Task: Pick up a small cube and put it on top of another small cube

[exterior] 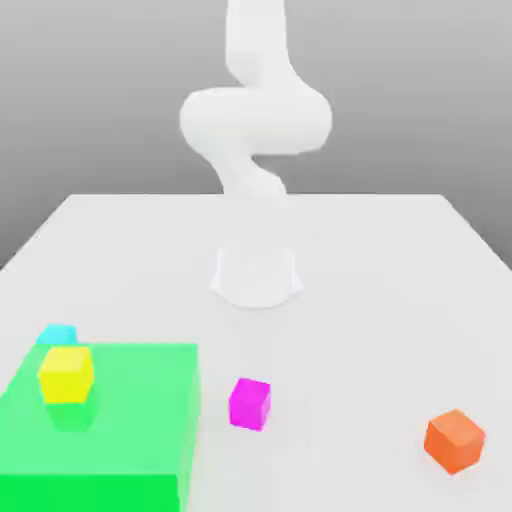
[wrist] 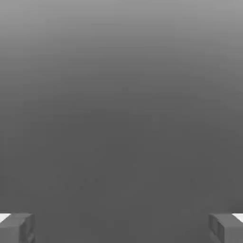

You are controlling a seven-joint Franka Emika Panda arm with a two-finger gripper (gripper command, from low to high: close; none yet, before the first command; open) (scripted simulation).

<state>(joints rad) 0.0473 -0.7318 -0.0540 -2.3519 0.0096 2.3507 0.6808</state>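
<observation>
White table spanning the whole exterior view, one of it. One white arm rising from a round base at the table's middle, upper links curling overhead. One large flat green block at the exterior view's lower left. One gripper, fingertips at opposite edges of the hand view, jaws wide apart, nothing between them, plain grey ahead.

Four small cubes in all, one per colour: yellow cube sitting on top of the green block near its far left corner; cyan cube just behind that corner, mostly hidden; magenta cube on the bare table just beside the green block's right edge; orange cube well apart at the exterior view's lower right.

Step in hand, by judgement: the very start, nothing grasped, nothing stacked. Next move likely calling for a descent over the magenta cube, jaws squared to two opposite faces, then closing, lifting, and carrying to another cube's top.
</observation>
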